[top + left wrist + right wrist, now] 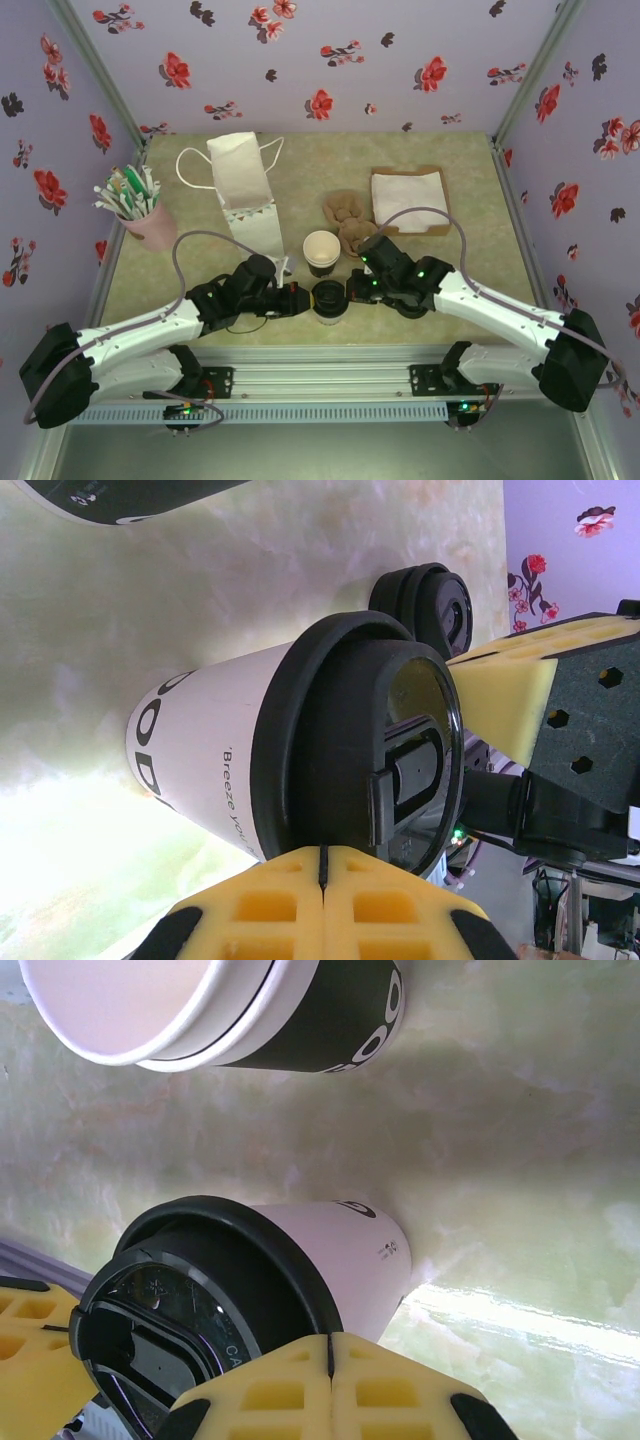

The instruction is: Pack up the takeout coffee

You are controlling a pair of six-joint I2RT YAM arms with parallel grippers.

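Observation:
The takeout coffee (328, 300) stands upright near the front middle of the table, a paper cup under a round black lid. Its wall (215, 755) looks white with black lettering in the left wrist view, and its lid (190, 1300) fills the lower left of the right wrist view. My left gripper (305, 298) is shut, its joined yellow tips (325, 852) against the lid's rim from the left. From the right, my right gripper (352, 292) is shut too, its tips (330, 1340) at the lid's edge. Nothing sits between either pair of fingers.
An unlidded cup (321, 250) stands just behind the coffee. A white paper bag (243, 190) lies at the back left, a pink cup of pens (140, 215) at the far left. A brown cup carrier and a napkin tray (408, 200) sit at the back right. Stacked black lids (430, 600) lie beside the coffee.

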